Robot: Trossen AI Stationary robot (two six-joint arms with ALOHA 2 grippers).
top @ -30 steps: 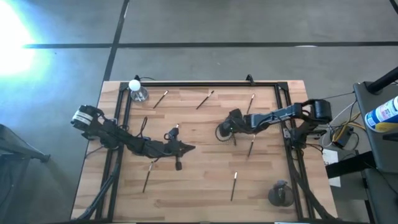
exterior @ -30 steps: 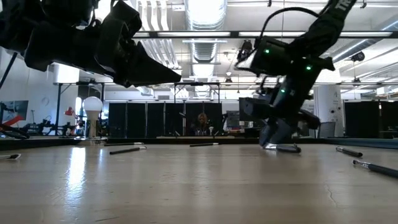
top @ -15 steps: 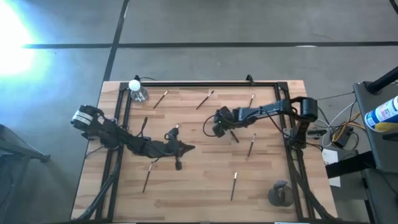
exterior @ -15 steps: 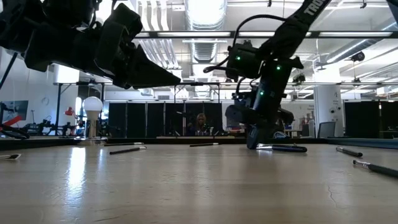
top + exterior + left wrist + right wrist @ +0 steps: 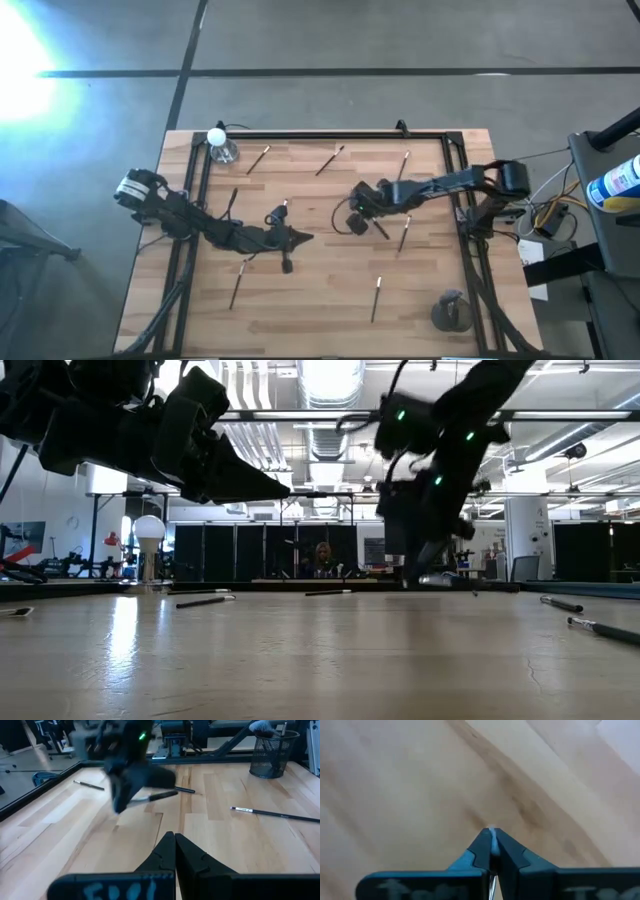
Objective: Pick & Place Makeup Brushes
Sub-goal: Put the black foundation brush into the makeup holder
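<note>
Right end effector (image 5: 491, 851) pinches a makeup brush (image 5: 161, 795), apparently lifted; wire basket (image 5: 270, 753) well apart.

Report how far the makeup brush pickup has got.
Done: some brushes visibly stowed in the mesh cup. In hand: right pincer shut on a makeup brush mid-table. Left: brushes scattered across the table; left pincer hangs shut, empty.
</note>
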